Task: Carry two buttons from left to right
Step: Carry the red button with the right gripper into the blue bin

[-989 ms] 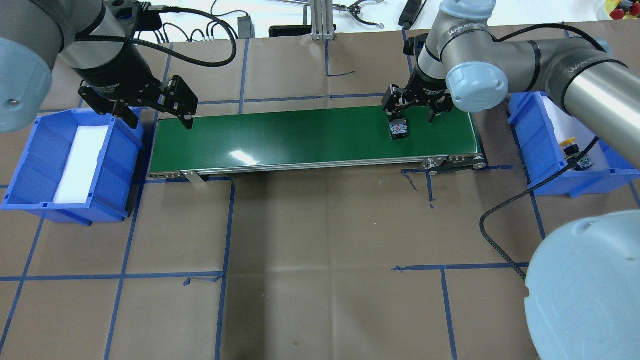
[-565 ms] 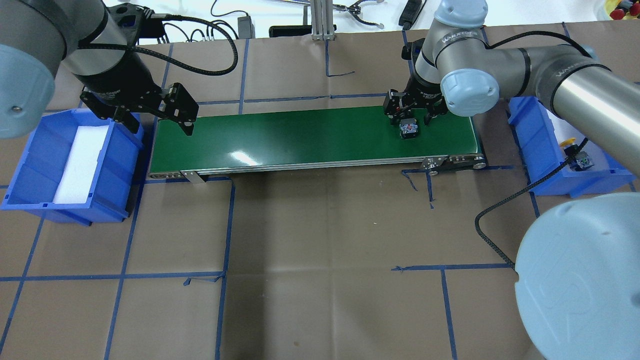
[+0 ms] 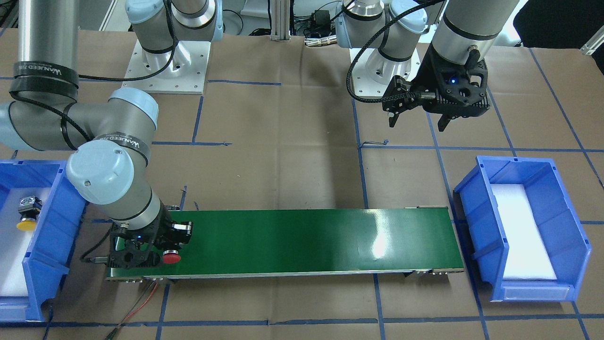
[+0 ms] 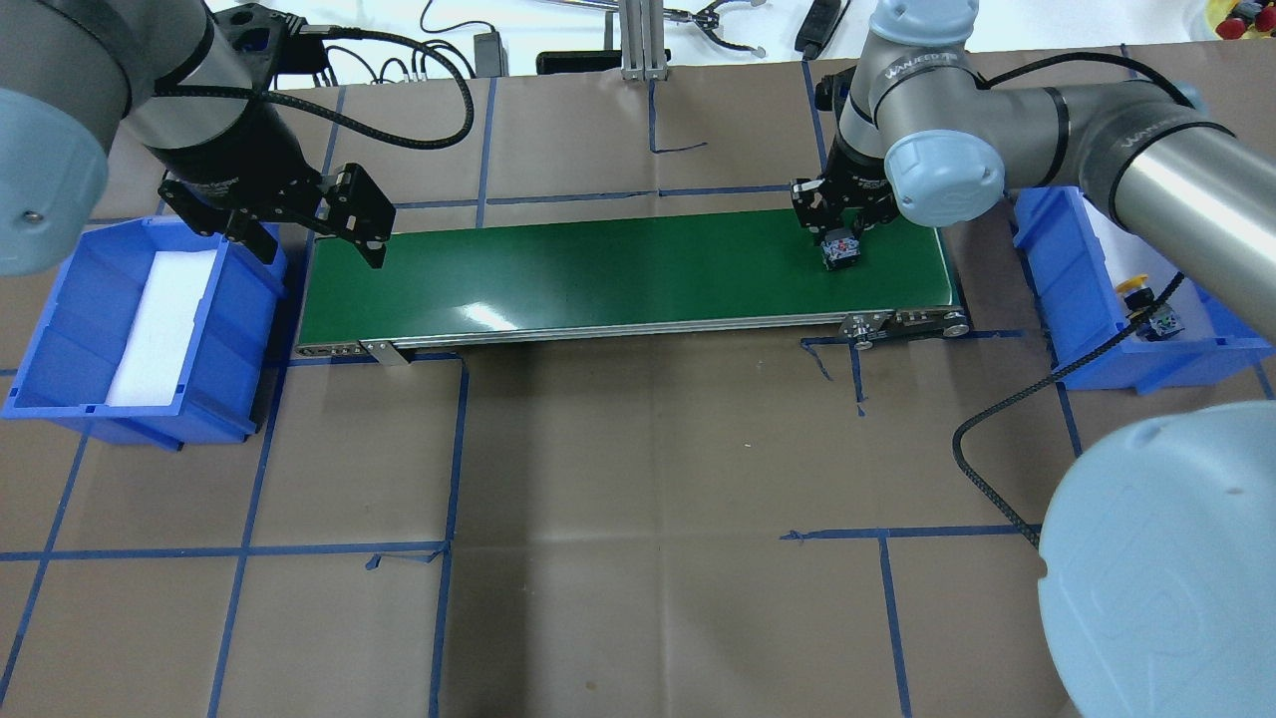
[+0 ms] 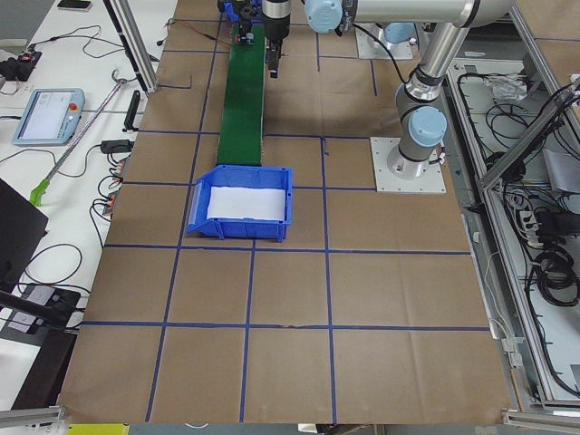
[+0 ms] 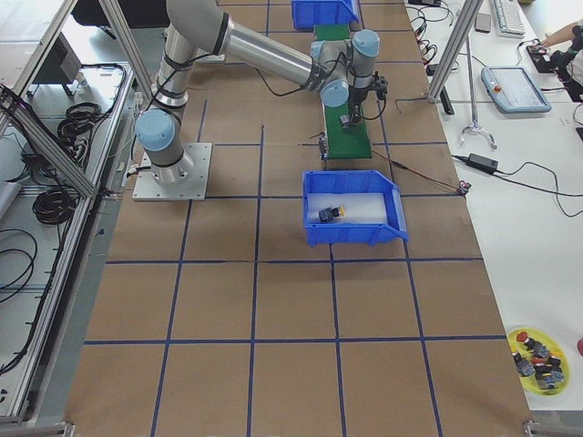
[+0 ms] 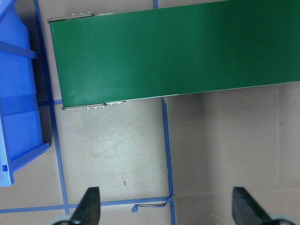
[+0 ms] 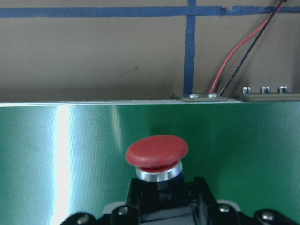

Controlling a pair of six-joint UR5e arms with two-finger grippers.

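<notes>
Right gripper (image 4: pixel 837 221) sits low over the right end of the green conveyor belt (image 4: pixel 598 269), upper right of the overhead view. Its jaws are narrow, closed in on either side of the red button (image 8: pixel 157 151), a small push switch with a red mushroom cap, a metal collar and a black body. Looks like a grip on the body. Can't tell whether the button is lifted off the belt or resting on it. In the wrist view the cap pokes out ahead of the jaws, near the belt's edge.

The yellow button (image 4: pixel 1136 289), same type with a yellow cap, lies on its side on white foam in the blue plastic bin on the right (image 4: pixel 1057 269), far right of the overhead view. So one looks delivered and the red one is in hand.

Left gripper (image 4: pixel 319 244) hangs at upper left, high above the bare bench beside the belt's left part and just beside the blue plastic bin with white foam liner (image 4: pixel 60 329). Jaws wide, holding nothing.

Both bins and the belt sit on the brown paper-covered bench (image 4: pixel 638 449) with its blue tape grid.

Handling, by judgement: the button is light, rigid plastic and not fragile. The cap is smooth and domed, so it would slip under a pinch. It is likely top-heavy and may tip or roll when released. The best hold is on the flat sides of the black body below the collar, as the jaws appear placed now. Release it low over the foam.
</notes>
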